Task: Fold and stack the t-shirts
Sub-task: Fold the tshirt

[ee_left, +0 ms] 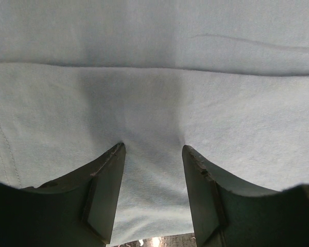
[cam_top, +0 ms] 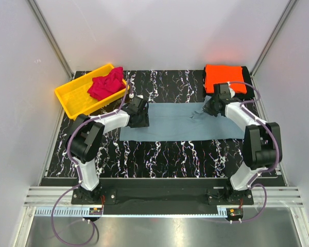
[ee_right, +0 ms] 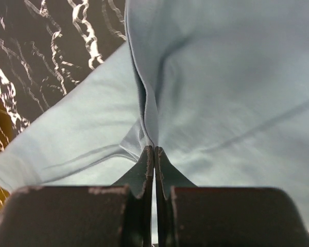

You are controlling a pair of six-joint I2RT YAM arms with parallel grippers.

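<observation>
Seeing both arms reached forward and in over the mat, elbows out, wrists angled down.

Left gripper is on the left end of the grey shirt, jaws partly apart, tips down on flat cloth. I see no fold between them.

Right gripper sits at the far right part of the shirt, jaws closed on a raised ridge of grey cloth.

Grey shirt lies spread across mid-mat as a wide band with a straight near edge. There's bare mat between that edge and the arm bases, and more beyond the far edge.

Orange shirt is folded at the far right corner, just beyond the right wrist. Crimson shirt is bunched in the bin at far left, near the left wrist.
</observation>
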